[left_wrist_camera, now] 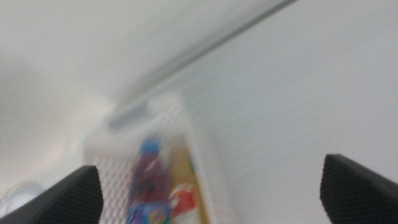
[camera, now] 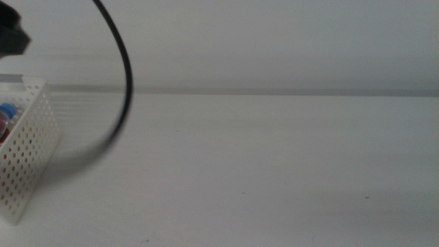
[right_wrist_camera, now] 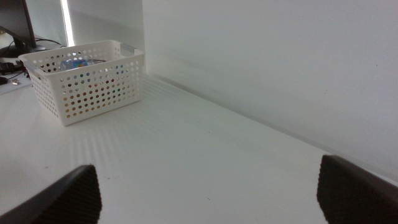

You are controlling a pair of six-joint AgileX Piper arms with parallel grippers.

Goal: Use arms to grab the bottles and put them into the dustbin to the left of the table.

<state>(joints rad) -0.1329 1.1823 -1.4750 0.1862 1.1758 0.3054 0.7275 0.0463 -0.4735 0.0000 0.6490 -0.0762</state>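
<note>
The dustbin (camera: 24, 151) sits at the table's (camera: 260, 171) far left, at about nine o'clock in the middle view, with only its right end inside the picture. Through its open top and round holes a blue cap (camera: 8, 110) and a patch of red show, so at least some of the bottles (camera: 5, 120) lie inside; no bottle stands on the visible tabletop.

A black cable (camera: 123, 82) sweeps down from eleven o'clock toward the basket's right wall, and a dark part of the left arm (camera: 12, 31) shows at ten o'clock, above the basket.

The left gripper (left_wrist_camera: 211, 199) hangs over the basket with its jaws spread wide, one tip at each lower corner of its wrist picture, and nothing between them. That view is blurred, but below the gap it shows the white basket rim (left_wrist_camera: 186, 124), a blue-capped bottle (left_wrist_camera: 148, 180) with a reddish body and a yellow-orange bottle (left_wrist_camera: 183, 193) just beside it, both inside the basket.

The right gripper (right_wrist_camera: 208, 199) is out of the middle view. Its jaws are also wide apart and empty, well above bare table. Its camera sees the whole dustbin (right_wrist_camera: 87, 84) well apart from it, with something blue (right_wrist_camera: 73, 62) visible over the rim and coloured specks through the holes
</note>
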